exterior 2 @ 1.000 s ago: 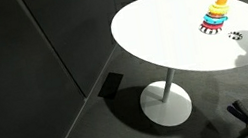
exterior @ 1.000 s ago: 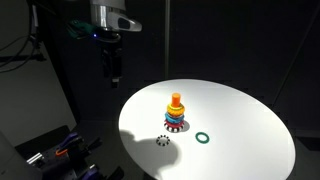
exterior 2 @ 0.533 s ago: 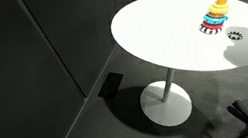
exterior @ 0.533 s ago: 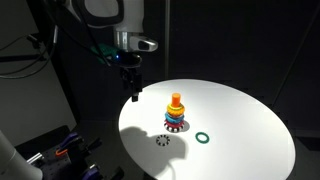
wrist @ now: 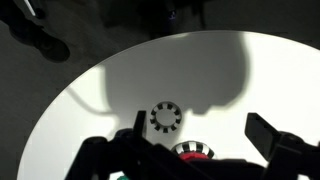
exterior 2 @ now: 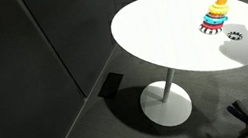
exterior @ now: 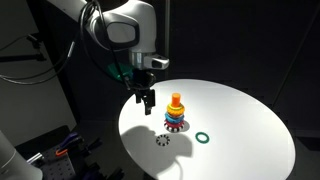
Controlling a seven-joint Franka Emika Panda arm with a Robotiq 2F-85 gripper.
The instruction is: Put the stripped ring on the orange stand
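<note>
We see gripper [exterior: 147,102] now lower, nearer table [exterior: 250,125] than before; jaws spread, empty. We find stripped ring [wrist: 163,118] flat just ahead of gripper, orange stand [exterior: 176,99] beside ring. Risk: descending fingers clip stand, topple it.

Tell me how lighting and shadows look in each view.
In both exterior views the white table glares against a dark room; in the wrist view a broad shadow covers the table above the stripped ring, and the gripper looks dark.
</note>
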